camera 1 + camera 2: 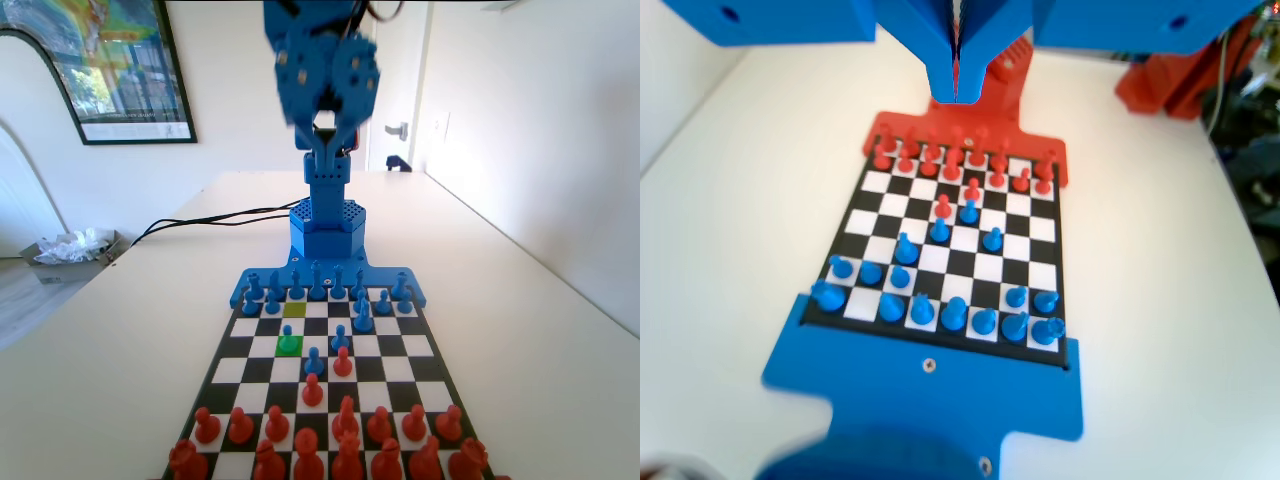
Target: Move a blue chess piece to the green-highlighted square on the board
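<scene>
Blue plastic pawn (288,338) already stands on the bright green square (289,346), far below the raised, closed, empty claw (957,88).

The fixed view looks low along the board (325,360) toward the raised tool (325,125). The wrist view looks steeply down from the tool (957,88) onto the same board (950,250).

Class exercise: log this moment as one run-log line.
gripper: raised, jaws shut, empty | blue chess piece: on green-highlighted square | board: otherwise undisturbed
</scene>
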Available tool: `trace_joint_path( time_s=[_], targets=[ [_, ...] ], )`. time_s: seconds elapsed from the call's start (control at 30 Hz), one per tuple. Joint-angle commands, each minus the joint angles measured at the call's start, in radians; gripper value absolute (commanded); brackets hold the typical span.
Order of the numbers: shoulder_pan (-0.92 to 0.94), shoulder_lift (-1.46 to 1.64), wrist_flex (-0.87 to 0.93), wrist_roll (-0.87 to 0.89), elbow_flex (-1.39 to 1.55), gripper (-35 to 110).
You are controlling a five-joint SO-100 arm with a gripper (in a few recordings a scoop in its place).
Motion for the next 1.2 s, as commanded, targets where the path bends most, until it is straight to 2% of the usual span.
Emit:
trace_joint_path(
  time_s=[0.0,0.33,0.57,1.17],
  targets=[
    [-0.006,0.149,0.098,-0.023,-0.049,1],
    [-0.031,0.376,0.031,0.005,0.115,1],
    [-0.025,0.440,-0.060,0.032,0.160,1],
    [0.009,0.548,-0.092,0.040,0.167,3]
  ],
)
